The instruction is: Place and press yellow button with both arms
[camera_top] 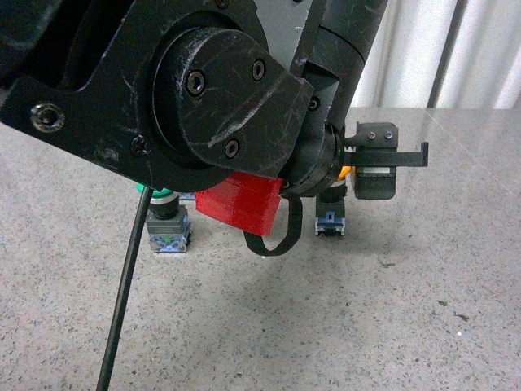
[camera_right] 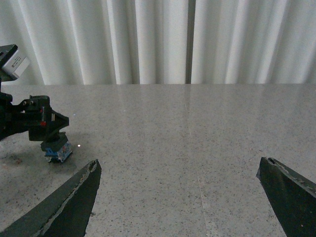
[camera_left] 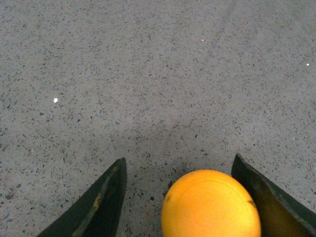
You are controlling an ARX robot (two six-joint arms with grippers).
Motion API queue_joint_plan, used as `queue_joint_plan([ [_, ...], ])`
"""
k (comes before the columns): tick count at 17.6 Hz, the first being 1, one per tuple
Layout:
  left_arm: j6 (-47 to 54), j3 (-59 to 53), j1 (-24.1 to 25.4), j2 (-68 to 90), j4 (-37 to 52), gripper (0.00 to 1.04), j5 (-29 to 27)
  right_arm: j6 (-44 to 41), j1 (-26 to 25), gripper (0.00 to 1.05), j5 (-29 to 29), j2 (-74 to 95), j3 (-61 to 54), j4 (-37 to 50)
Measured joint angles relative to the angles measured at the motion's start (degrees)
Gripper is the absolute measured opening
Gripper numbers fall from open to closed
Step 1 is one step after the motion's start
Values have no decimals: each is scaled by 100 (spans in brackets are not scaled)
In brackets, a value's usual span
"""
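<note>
The yellow button (camera_top: 330, 220) stands upright on the speckled grey table (camera_top: 391, 309); only a sliver of its cap and its black and blue body show under the arm. My left gripper (camera_top: 352, 181) hangs over it, open. In the left wrist view the yellow button's cap (camera_left: 211, 205) sits between the spread fingers (camera_left: 103, 202), closer to one finger than the other, with no visible squeeze. My right gripper (camera_right: 178, 165) is open over bare table, well apart from the button. From there I see the left gripper (camera_right: 34, 123) above the button's blue base (camera_right: 57, 150).
A green-capped button (camera_top: 168, 221) stands left of the yellow one, partly behind the bulky black arm (camera_top: 203, 90) that fills the upper left. A black cable (camera_top: 122, 301) hangs down in front. White curtains (camera_right: 163, 39) close off the table's far edge.
</note>
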Motion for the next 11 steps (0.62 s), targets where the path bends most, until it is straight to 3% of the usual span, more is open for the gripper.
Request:
queue_joint_plan([
  [3,-33,7,0,-24,118,99,28,0,0,98,0,-2,0,0],
  [7,138,4,129,-476,302,98,35,0,0,98,0,0,0,0],
  [11,1423,-922,977,-2527,1117,98,33,0,0,98,0,-2,0,0],
])
